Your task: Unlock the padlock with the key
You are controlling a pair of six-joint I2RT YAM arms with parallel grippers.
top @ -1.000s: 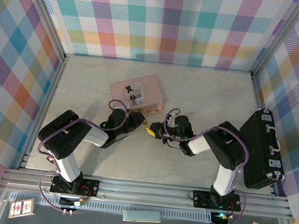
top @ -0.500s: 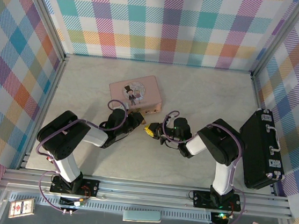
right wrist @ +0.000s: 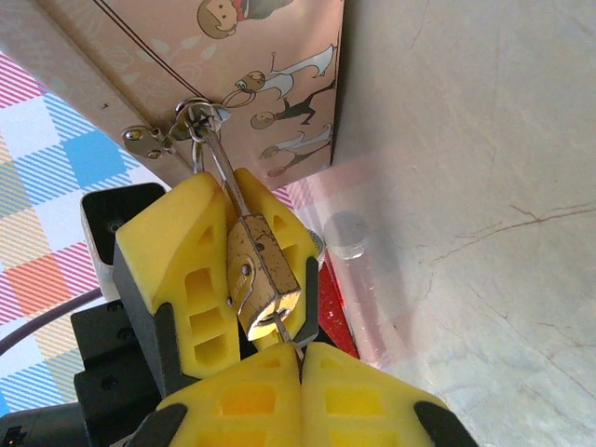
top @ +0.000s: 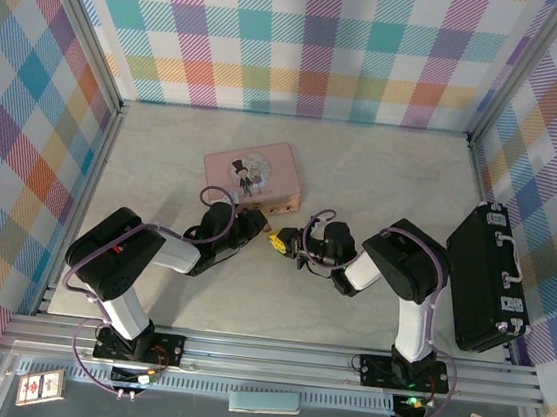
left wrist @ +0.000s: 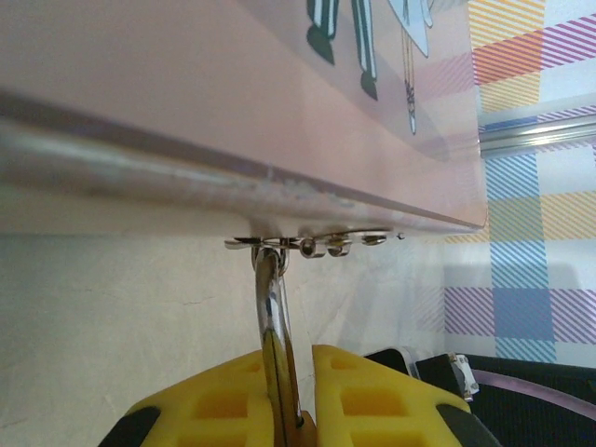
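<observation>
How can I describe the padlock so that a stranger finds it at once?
Find the pink tin with cartoon figures near the table's middle; a metal hasp sits on its near edge. The padlock is hooked to that hasp, in the left gripper: a brass block with a thin silver shackle, among pink and yellow neighbours.

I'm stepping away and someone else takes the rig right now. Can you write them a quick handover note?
Left gripper: shut on the padlock, whose shackle passes through the hasp of the pink tin.
Right gripper: shut on the key, its tip at the padlock's keyhole end, apparently inserted.
Done: both grasps, key lined up.
To do: turn the key, pull the shackle open; it looks closed now.
</observation>
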